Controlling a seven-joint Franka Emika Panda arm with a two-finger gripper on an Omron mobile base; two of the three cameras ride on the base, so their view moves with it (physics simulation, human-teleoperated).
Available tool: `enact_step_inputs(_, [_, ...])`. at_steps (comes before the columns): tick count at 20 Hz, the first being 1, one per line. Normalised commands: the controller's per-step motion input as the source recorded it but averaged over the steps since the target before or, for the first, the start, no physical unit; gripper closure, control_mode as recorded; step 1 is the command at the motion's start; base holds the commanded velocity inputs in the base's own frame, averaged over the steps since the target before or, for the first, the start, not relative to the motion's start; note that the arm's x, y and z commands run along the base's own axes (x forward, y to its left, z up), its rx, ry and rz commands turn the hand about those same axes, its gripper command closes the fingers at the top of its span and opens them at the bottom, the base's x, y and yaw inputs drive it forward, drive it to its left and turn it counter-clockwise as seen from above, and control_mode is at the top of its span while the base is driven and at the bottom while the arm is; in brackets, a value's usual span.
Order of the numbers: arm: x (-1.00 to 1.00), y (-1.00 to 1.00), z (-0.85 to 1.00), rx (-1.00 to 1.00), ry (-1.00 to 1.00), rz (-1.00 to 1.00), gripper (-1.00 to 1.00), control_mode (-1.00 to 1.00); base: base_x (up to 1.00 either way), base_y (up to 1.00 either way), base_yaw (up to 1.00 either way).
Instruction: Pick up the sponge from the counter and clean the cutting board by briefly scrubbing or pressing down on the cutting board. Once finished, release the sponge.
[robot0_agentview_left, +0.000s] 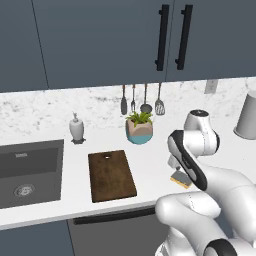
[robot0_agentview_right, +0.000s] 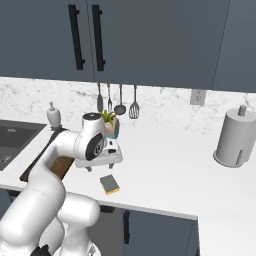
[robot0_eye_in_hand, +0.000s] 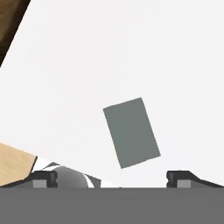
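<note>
Grey-green scrub side up, the sponge (robot0_eye_in_hand: 131, 132) lies flat on the white surface (robot0_eye_in_hand: 131, 48) at lower centre of your hand view, just above the gap between the two dark tips of the tool (robot0_eye_in_hand: 112, 178), which stand wide apart and hold nothing. Its long axis runs up the frame, leaning slightly left, so the long sides face the tips; judge a small roll before descending. In the right base view the sponge (robot0_agentview_right: 109, 184) sits near the front edge, with the cutting board (robot0_agentview_left: 111, 175) well apart at the left base view's centre-left.

Arm bent low; jaws spread wide, pointing down, empty.
</note>
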Motion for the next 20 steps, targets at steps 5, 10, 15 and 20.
enact_step_inputs(5, [0.08, -0.05, -0.42, 0.00, 0.00, -0.08, -1.00, -1.00, 0.00, 0.00, 0.00])
enact_step_inputs(10, [0.08, -0.07, -0.25, 0.00, 0.00, -0.07, -1.00, -1.00, 0.00, 0.00, 0.00])
enact_step_inputs(15, [0.27, 0.00, -0.20, -0.01, 0.00, -0.03, -1.00, -1.00, 0.00, 0.00, 0.00])
enact_step_inputs(20, [0.19, 0.00, -0.22, 0.00, 0.00, 0.00, -1.00, -1.00, 0.00, 0.00, 0.00])
